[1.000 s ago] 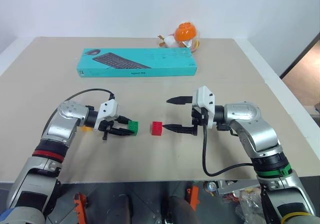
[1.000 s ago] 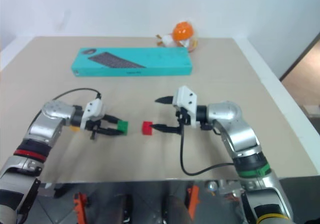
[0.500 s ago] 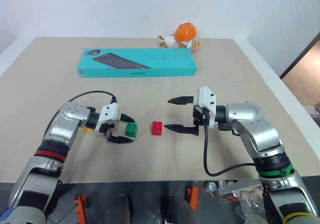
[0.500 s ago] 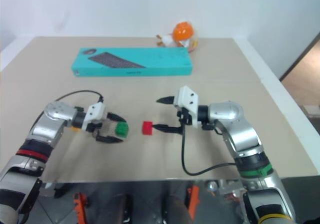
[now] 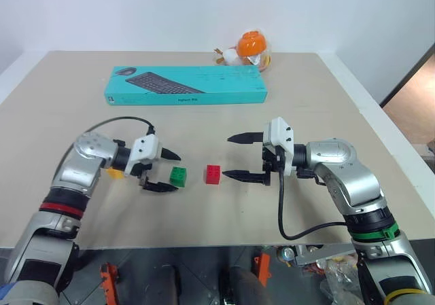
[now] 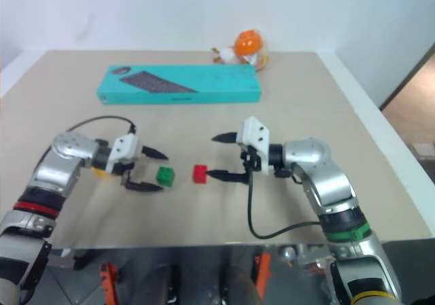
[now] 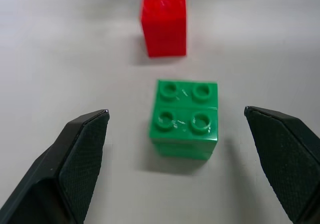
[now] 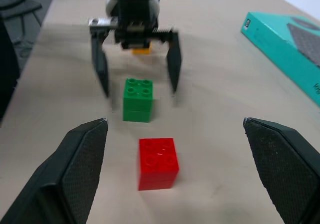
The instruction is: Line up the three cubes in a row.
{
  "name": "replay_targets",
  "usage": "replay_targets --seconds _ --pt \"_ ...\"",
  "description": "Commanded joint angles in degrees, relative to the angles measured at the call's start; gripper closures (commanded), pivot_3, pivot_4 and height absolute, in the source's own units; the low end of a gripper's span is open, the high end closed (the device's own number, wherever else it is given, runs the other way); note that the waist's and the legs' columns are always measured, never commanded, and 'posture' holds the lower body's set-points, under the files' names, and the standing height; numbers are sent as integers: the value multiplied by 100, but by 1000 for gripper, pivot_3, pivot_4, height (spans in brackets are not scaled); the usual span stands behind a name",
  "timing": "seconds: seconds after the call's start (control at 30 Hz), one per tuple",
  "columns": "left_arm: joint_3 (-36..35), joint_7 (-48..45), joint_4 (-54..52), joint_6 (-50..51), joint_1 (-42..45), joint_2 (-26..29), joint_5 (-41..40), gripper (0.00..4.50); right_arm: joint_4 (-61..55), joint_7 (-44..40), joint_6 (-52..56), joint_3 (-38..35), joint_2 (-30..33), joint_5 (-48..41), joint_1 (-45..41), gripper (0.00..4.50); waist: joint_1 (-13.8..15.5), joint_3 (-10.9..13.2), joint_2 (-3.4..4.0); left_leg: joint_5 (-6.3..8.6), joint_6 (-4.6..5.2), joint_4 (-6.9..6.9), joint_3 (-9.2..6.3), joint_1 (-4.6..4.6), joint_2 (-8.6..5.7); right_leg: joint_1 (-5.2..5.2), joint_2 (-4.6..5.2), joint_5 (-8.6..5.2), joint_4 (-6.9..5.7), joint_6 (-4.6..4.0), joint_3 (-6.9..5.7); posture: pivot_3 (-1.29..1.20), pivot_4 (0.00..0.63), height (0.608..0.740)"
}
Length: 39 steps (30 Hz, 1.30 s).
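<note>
Left pincer [image 5: 168,171] is spread wide, holding nothing, its two black fingers apart on either side of the green cube [image 5: 179,176] without touching it. Green sits flat on the bench [image 5: 68,121], studs up, free of any grip. Taking that green cube as the landmark: the red cube [image 5: 213,174] stands just beside it on the side away from the left pincer, a small gap between the two, roughly in line. On green's other side, tucked under the left wrist, a sliver of the yellow-orange cube [image 5: 115,173] peeks out, mostly hidden by the arm, so how squarely it lines up I can't tell. Right pincer [image 5: 238,157] hovers beyond red, on the far side from green, jaws just as wide and empty, the lower fingertip close to red but not touching. Well behind green, toward the bench's far edge, lies the long teal keyboard box [image 5: 187,85], and past that the round orange toy [image 5: 249,45].
</note>
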<state>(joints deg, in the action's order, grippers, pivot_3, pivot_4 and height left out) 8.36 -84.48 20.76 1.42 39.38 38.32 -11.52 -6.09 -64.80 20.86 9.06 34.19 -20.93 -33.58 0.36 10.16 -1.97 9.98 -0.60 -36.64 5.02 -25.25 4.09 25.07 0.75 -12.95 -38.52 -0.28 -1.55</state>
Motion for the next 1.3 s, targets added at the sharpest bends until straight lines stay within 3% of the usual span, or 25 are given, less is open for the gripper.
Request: replay_targets --seconds 0.03,0.33,0.4,0.57,0.7,0.83,1.07,1.3 --pt "-550 378 -808 827 -49 207 -519 13 -297 -102 109 -148 105 -187 -88 0 0 0 0 0 0 -1 0 0 0 -1 0 0 -1 0 0 0 150 740" --pt "-2086 2319 -2014 2182 -1032 366 -1087 13 -293 -221 16 -118 141 -206 -5 0 -27 0 0 0 0 -2 0 18 3 0 0 -2 -20 1 12 0 150 740" --pt "-2393 2858 -2369 2208 -1419 222 -1093 13 -242 -276 -67 -63 139 -163 -2 0 -36 0 0 0 0 -2 -3 21 7 1 -1 -3 -23 0 17 0 150 740" --pt "-3031 4601 -3584 2203 -2437 -741 -1060 13 -84 -360 -198 4 70 -105 -69 0 -8 -1 -1 -1 -1 -7 -3 18 5 -1 10 -1 -24 3 20 0 150 740" --pt "-3180 5822 -4523 2198 -3374 -1645 -875 13 79 -461 -314 73 48 -49 -141 0 -7 -3 -4 -1 -1 -9 5 23 -6 -4 20 4 -22 17 42 0 150 740" --pt "-3082 6620 -4823 2197 -3883 -2119 -609 13 175 -537 -381 114 43 -22 -194 0 -3 -3 -6 -6 8 -10 3 24 -9 -3 17 13 -24 14 57 0 150 740" --pt "-2838 7247 -4700 2262 -4057 -2502 -487 13 289 -594 -476 158 11 44 -272 0 5 -4 -7 -16 22 -10 -2 34 -19 -3 13 21 -24 -17 69 0 150 740" --pt "-2672 7463 -4651 2683 -4107 -2530 -497 13 247 -557 -491 117 38 73 -227 0 4 -4 -8 -16 23 -9 7 38 -24 -1 13 23 -22 -13 88 0 150 740"
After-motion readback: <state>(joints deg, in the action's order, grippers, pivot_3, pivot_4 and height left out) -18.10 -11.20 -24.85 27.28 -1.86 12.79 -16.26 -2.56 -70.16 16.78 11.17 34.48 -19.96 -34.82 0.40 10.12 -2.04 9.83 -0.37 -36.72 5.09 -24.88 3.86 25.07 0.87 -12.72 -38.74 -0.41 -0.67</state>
